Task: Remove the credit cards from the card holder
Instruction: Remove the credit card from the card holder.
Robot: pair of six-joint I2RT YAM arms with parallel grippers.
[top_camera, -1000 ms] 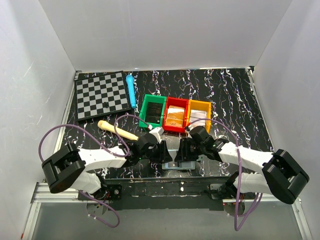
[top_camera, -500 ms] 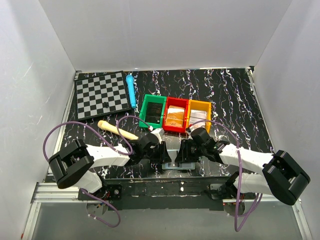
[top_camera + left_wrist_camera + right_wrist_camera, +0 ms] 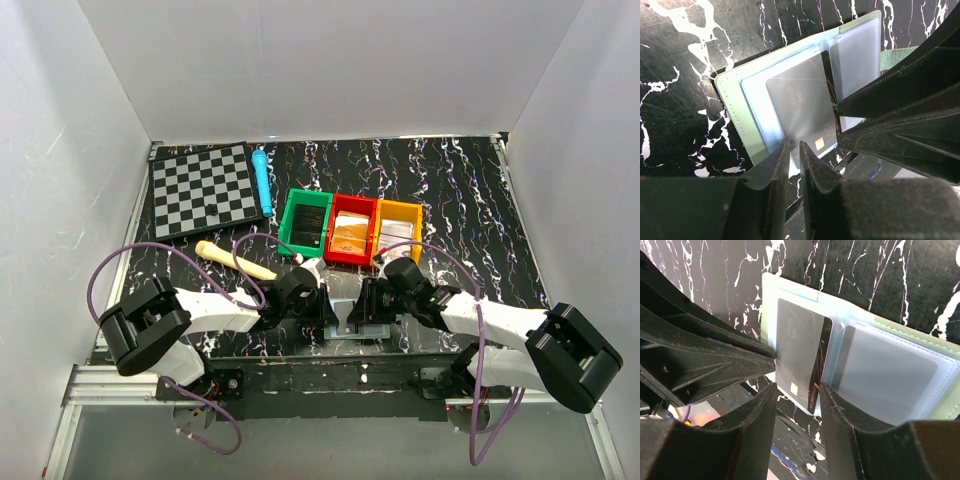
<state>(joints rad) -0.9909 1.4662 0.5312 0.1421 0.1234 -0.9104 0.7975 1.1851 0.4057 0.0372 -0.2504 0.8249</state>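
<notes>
Left gripper [image 3: 793,145], lower centre, nearly closed at grey plastic credit card [image 3: 800,105], grip uncertain; shallow pinch could slip or drag grey-green bifold card holder [image 3: 730,100].

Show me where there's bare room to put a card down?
Most room: the marbled table right of the orange bin, out to the right edge. Also the strip behind the bins, right of the blue pen. Crowded: the near edge, where the left end effector and right end effector meet over the card holder.

Card holder [image 3: 730,105] pale green, blue inside; card [image 3: 800,105] grey; table [image 3: 470,200] black, white-veined; chessboard [image 3: 203,188] black-grey checked.
</notes>
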